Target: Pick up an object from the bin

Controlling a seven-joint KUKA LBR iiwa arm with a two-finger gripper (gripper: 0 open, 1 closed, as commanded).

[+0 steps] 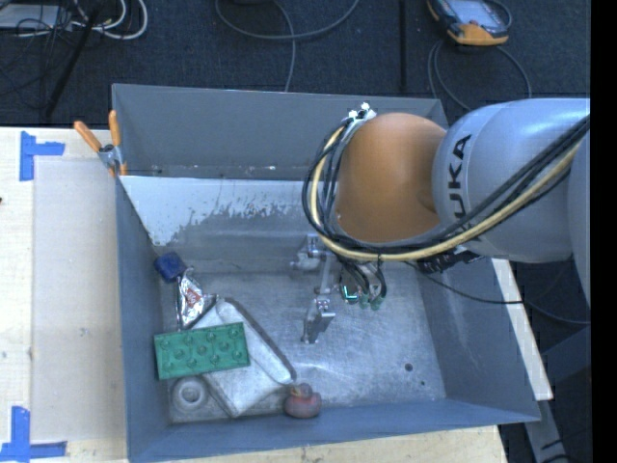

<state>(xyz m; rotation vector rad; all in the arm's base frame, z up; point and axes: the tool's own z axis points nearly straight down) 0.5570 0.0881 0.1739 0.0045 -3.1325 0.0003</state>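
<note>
My gripper [308, 297] hangs over the bare middle of the bin floor. Its two metal fingers stand apart, one towards the back wall and one [314, 324] nearer the front, and it is open with nothing between them. The nearest loose things lie to its front left. A white crumpled sheet [253, 363] lies there, with a small brownish-red ball [302, 402] at its right end. A green studded building plate [201, 349] rests on the sheet's left side.
A crumpled foil wrapper [191, 302] and a small blue piece [170, 266] lie by the left wall. A grey round cap [190, 393] sits in the front left corner. The arm's orange cover and cables loom over the bin's right half.
</note>
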